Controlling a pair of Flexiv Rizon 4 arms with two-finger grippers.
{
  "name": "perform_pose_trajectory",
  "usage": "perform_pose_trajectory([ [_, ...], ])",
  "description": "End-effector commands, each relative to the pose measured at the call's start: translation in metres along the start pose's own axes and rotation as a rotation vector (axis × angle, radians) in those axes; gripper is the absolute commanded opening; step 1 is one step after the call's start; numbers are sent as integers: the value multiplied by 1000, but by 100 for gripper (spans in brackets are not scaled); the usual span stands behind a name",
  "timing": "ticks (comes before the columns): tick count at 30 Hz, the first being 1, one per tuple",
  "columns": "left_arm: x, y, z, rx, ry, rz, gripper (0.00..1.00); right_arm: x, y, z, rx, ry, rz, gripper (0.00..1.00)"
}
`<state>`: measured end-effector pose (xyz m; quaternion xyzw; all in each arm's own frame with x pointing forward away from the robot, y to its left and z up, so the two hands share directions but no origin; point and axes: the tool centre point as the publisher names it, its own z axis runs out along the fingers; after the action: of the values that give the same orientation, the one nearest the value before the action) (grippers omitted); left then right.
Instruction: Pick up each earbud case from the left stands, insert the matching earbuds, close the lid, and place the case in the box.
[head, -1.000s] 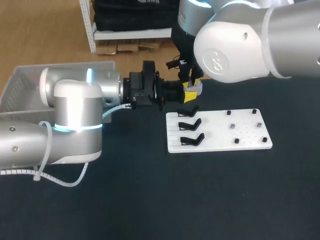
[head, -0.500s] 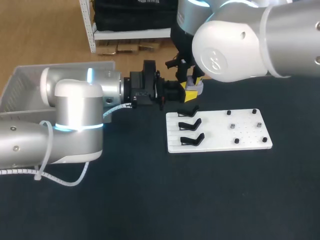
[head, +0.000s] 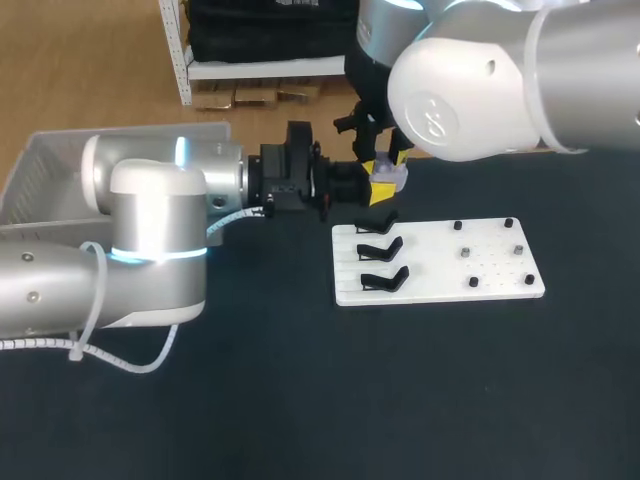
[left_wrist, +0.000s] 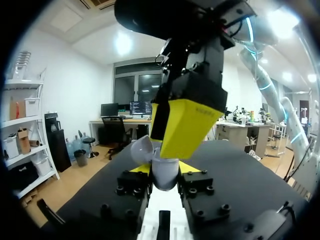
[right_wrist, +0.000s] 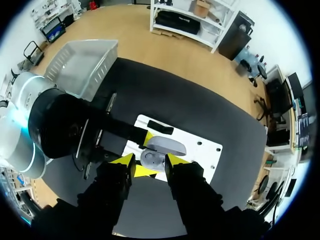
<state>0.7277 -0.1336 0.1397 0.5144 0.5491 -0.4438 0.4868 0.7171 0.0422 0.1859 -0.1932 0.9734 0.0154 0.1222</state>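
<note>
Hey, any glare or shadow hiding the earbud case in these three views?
Head view: highlights on the right arm, earbud case barely visible. Left wrist view: right end effector looms over it. Right wrist view: evenly lit, lid open.

Left end effector (left_wrist: 164, 170) level, clamped on earbud case (right_wrist: 152, 159); right end effector (right_wrist: 149, 162) pointing down, directly above.

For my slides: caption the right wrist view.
Right gripper at the open earbud case held by the left gripper.
</note>
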Motion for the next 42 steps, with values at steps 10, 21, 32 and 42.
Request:
perform_pose_trajectory([
  [10, 0, -2, -2, -6, -8, 6, 0, -6, -3, -19, -13, -57, 29, 38],
  [21, 0, -2, -2, -6, -8, 6, 0, -55, -34, 7, -8, -128, 209, 37],
  [32, 0, -2, -2, -6, -8, 6, 0, -45, -44, 22, 10, -82, 266, 35],
  [42, 0, -2, -2, -6, -8, 6, 0, -13, -38, 15, 13, -59, 259, 37],
])
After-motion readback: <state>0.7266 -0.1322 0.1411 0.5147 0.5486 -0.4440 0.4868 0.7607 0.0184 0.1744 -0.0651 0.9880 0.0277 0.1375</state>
